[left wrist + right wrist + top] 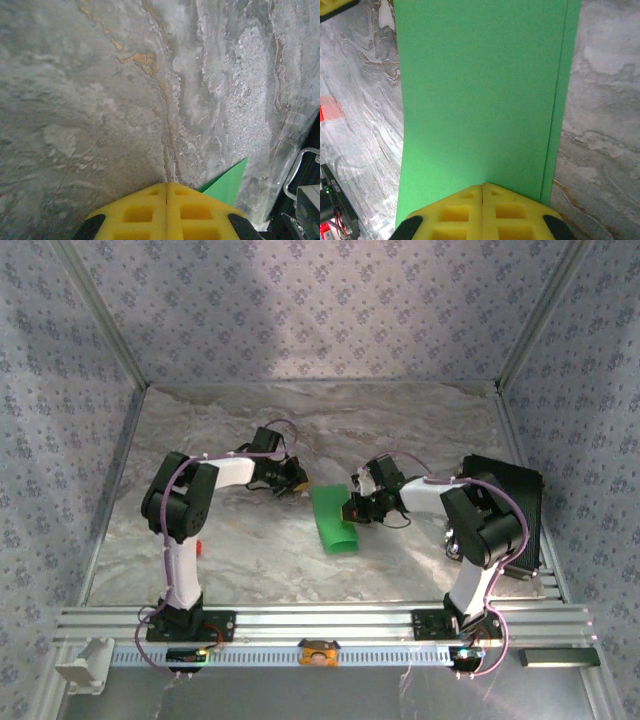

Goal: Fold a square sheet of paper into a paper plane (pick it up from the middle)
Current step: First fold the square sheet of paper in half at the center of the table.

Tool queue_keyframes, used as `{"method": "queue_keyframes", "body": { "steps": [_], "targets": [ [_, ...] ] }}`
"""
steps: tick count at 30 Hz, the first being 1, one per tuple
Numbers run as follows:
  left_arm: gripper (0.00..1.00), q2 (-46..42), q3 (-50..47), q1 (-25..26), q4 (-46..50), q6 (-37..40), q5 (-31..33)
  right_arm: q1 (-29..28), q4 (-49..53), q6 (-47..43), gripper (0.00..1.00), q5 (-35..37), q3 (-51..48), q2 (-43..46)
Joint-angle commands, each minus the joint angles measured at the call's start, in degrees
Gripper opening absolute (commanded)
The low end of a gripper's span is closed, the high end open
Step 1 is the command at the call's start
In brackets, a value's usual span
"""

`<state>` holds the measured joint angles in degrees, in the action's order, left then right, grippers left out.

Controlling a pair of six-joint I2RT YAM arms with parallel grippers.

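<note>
Top view: the thin bright green paper sheet [332,520] lies on the grey marble-patterned table [400,430], near the middle and between the two arms. It is no longer a flat square. It reads as a long strip, and its near end is rounded as if curled over.

Right wrist view: the thin bright green paper sheet [480,95] runs straight away from the fingertips. A second layer shows as a narrow band along its right side, with a straight edge between the two. The lower left edge bows outward.

The right gripper [482,192] has its yellow fingers pressed together with no gap. The paper is seen face-on beyond the tips, not coming out of the seam. Whether the tips touch it cannot be told. From above, the right gripper [351,509] sits at the sheet's right edge.

The left gripper [166,192] also has its fingers together, with nothing between them, over bare table. A green corner [227,182] of the sheet pokes out just to the right of it. From above, the left gripper [294,481] is just beyond the sheet's far left corner.

A small red block [199,545] lies beside the left arm, well apart from the sheet. A black ribbed rack [515,490] stands at the right edge of the table.
</note>
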<state>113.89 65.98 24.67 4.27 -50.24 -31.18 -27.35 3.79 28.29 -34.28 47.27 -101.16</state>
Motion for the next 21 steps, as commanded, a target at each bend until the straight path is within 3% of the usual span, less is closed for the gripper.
{"method": "queue_keyframes", "body": {
  "steps": [1,6,12,21],
  "targets": [
    [0.00,-6.5,1.2,0.8,2.4,0.2,2.0,0.0,4.8,1.5,0.00,4.8,-2.1,-0.9],
    [0.00,-10.0,-0.4,5.0,3.9,0.8,-2.0,-0.1,4.9,2.0,0.00,5.4,-2.2,-0.5],
    [0.00,-11.1,-6.5,9.7,-2.2,-5.0,-6.4,0.0,4.9,2.0,0.00,5.6,-2.2,-0.4],
    [0.00,-8.2,-11.1,10.8,-4.1,-4.7,-8.1,0.1,5.1,1.8,0.00,5.8,-2.4,-0.6]
  ]
}}
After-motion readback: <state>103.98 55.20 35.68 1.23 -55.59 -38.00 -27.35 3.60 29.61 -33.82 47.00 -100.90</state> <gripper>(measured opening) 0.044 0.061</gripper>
